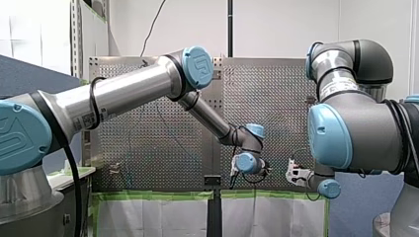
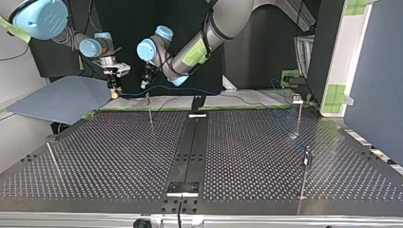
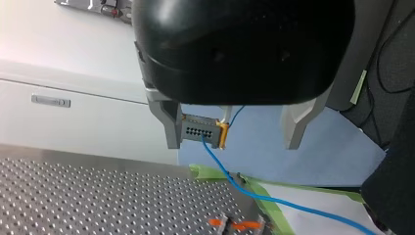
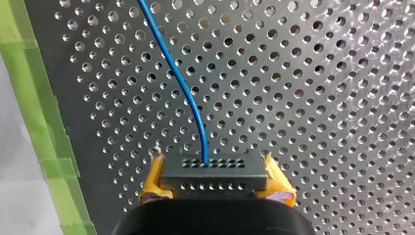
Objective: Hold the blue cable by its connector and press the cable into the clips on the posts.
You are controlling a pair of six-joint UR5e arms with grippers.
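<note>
In the top view, a blue-grey board (image 2: 62,97) lies off the counter's (image 2: 119,156) far left corner. Next to it, my right gripper (image 2: 114,91) hangs just over the far edge of the counter. Its yellow pads (image 4: 150,185) are squeezed tight on the dark connector (image 4: 215,172), one pad on each side. The blue cable (image 4: 188,98) comes out of the connector and runs away over the holes in the counter. A strip of green tape (image 4: 34,98) lies beside it.

A little to the right, my left gripper (image 3: 233,142) hangs near the right one. Its metal fingers (image 3: 169,125) are wide apart and hold nothing. In the left wrist view, the connector shows between them, close by one finger.

Below the two grippers, a thin post (image 2: 150,111) stands near the far edge. The cable passes by its top, but I cannot tell if it sits in the clip. The cable then runs along the far edge to the right. It comes onto the counter near a second post (image 2: 299,116). A third post (image 2: 305,171) stands closer to the near edge, in the middle of the counter's right half.
</note>
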